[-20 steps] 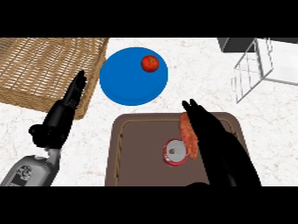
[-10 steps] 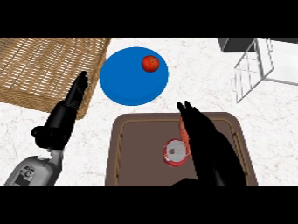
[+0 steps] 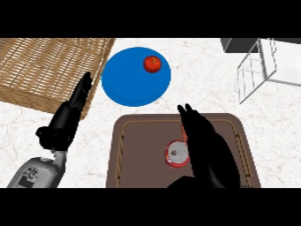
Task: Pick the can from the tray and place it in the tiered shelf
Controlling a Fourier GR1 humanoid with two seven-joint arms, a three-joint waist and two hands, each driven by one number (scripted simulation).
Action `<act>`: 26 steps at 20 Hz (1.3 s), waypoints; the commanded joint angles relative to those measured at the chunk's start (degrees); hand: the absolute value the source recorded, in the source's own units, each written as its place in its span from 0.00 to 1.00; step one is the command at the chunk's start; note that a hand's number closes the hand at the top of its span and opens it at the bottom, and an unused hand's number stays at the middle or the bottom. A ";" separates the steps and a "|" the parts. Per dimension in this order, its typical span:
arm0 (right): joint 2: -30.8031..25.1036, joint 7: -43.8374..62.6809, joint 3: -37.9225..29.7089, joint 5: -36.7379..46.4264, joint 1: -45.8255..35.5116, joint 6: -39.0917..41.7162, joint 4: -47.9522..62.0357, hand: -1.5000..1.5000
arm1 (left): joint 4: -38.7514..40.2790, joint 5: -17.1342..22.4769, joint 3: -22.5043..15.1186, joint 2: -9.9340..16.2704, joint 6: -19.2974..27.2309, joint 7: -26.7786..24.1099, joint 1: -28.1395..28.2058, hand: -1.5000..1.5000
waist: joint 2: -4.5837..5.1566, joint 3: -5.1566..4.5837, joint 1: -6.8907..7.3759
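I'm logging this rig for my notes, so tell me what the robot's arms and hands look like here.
Both hands are black, with long, slim fingers. The left hand joins a light grey forearm whose casing carries small dark markings. The right hand shows as a solid black shape over the brown tray; its forearm lies mostly outside the view. No cables or sleeves show.

A white marbled table (image 3: 178, 95) with faint grey veining fills the view. At the upper left lies a woven wicker mat (image 3: 42, 66), light brown, its corner angled toward the middle. Just beside its right edge sits a round blue plate (image 3: 129, 84). A small red tomato (image 3: 152, 64) rests on the plate near its upper right rim.
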 commanded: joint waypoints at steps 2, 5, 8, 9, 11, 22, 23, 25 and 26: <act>4.75 9.46 0.60 4.04 -0.30 2.33 3.50 0.00 | 6.49 -0.73 0.51 -0.24 -0.73 -0.88 1.38 0.50 | 0.85 -0.58 0.05; 4.78 9.03 0.67 5.06 2.77 3.44 1.73 0.00 | 4.63 -0.24 1.04 -1.04 0.09 2.40 0.51 0.50 | 0.70 -0.54 -0.15; 4.25 3.51 -3.82 4.11 2.59 3.14 4.50 0.00 | 7.75 -0.48 2.34 -0.55 -1.07 3.04 -3.03 0.50 | 0.98 -0.51 -0.33; 8.71 7.87 -2.62 5.70 -0.43 4.78 6.28 0.00 | 4.37 -1.78 0.11 -1.45 0.09 3.86 -0.60 0.50 | 0.81 -0.54 0.37; 7.87 6.22 -1.49 6.90 3.44 4.49 4.91 0.00 | 5.48 -1.51 1.03 -1.04 -0.78 1.41 0.92 0.50 | 0.77 -0.53 0.11; 10.60 -1.73 -6.43 7.18 4.24 5.97 11.60 0.00 | 6.10 -0.79 3.66 -0.52 -3.55 -0.53 2.43 0.50 | 0.93 -0.52 0.64; 10.92 -2.04 -0.99 10.49 8.62 3.60 12.59 0.00 | 7.59 -2.67 2.84 -1.84 -2.13 1.30 -1.56 0.50 | 0.90 -0.51 0.06; 11.79 1.01 -3.58 8.37 6.23 8.96 8.59 1.00 | 4.09 -2.21 2.69 -1.51 -2.51 3.48 0.59 0.50 | 0.74 -0.51 0.32; 9.72 -3.77 -2.33 9.02 7.64 7.43 12.52 1.00 | 6.69 -2.98 2.32 -1.93 -2.55 -0.62 2.22 0.50 | 0.90 -0.53 0.35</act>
